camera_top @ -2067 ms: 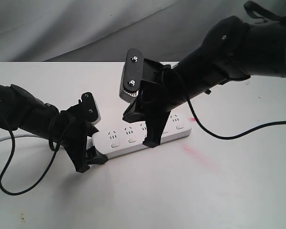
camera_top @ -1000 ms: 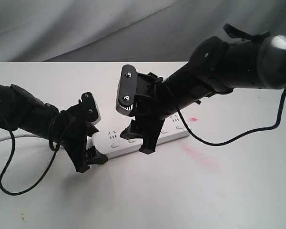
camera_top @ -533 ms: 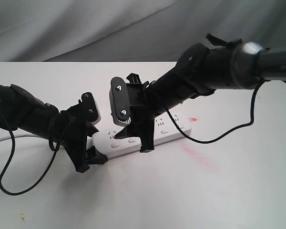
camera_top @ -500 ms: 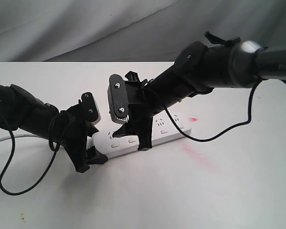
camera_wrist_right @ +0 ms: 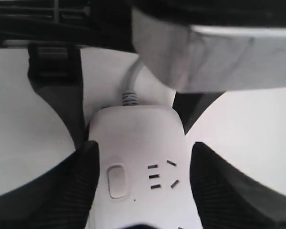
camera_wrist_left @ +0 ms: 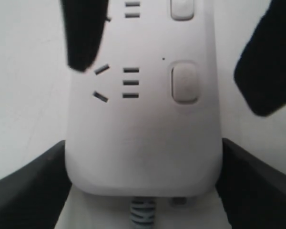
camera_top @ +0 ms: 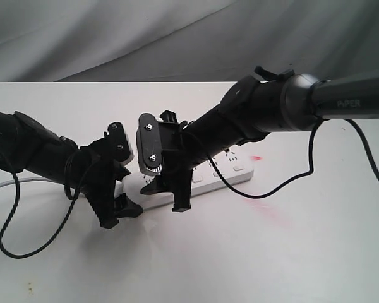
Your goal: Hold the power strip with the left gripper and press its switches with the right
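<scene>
1. The power strip [camera_top: 230, 172] lies flat on the white surface [camera_top: 271, 252].
2. The left gripper [camera_top: 117, 186] pinches its cord end between its jaws, likely so it cannot slide.
3. The right gripper [camera_top: 172, 192] hangs over the end switch [camera_wrist_left: 184, 82] by the cord, jaws spread wide, ready to push.

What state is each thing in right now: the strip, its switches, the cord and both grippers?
Power strip: lying flat on the table, held at its cord end.
Switches: the two in the left wrist view untouched; on or off cannot be told.
Cord: plugged into the strip's end.
Left gripper: closed on the strip's sides.
Right gripper: open, jaws astride the strip, not on a switch.
</scene>
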Available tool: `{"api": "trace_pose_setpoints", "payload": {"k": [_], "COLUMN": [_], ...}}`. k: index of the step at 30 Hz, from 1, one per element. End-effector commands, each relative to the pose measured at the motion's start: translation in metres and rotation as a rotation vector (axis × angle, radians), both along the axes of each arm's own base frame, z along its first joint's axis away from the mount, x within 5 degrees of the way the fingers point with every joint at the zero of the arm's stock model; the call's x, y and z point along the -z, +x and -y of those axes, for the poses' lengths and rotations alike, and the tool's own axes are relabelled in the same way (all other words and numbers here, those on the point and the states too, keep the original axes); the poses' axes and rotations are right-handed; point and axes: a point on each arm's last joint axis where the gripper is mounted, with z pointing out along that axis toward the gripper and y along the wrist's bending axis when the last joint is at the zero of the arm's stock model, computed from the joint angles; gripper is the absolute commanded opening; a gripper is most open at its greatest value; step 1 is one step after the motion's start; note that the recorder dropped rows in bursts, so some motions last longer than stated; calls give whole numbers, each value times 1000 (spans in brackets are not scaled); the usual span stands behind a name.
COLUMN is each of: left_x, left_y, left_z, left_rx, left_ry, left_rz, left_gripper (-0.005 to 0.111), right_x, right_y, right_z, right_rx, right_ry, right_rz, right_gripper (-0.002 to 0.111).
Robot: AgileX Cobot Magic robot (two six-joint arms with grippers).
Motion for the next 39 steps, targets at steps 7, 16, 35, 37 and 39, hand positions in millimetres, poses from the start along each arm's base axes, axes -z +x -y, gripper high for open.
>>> {"api": "trace_pose_setpoints", "payload": {"k": [7, 16, 35, 37, 39], "left_x": [4, 4, 4, 4, 4], "left_y": [1, 1, 1, 1, 1], "left_z": [-5, -5, -5, -5, -5], "left_rx": [19, 19, 19, 19, 19], "left_ry": [57, 57, 57, 57, 57], "left_rz": [23, 23, 23, 23, 23], "left_gripper": [68, 68, 68, 68, 68], "right_x": [2, 12, 25, 25, 25], "right_y": [6, 8, 9, 11, 11], "right_z": [-3, -3, -2, -2, -1], "right_rx": [19, 43, 46, 58, 52], "right_ry": [8, 2, -24, -28, -38], "right_rz": [56, 48, 41, 54, 66], "right_gripper": [53, 53, 53, 53, 53]}}
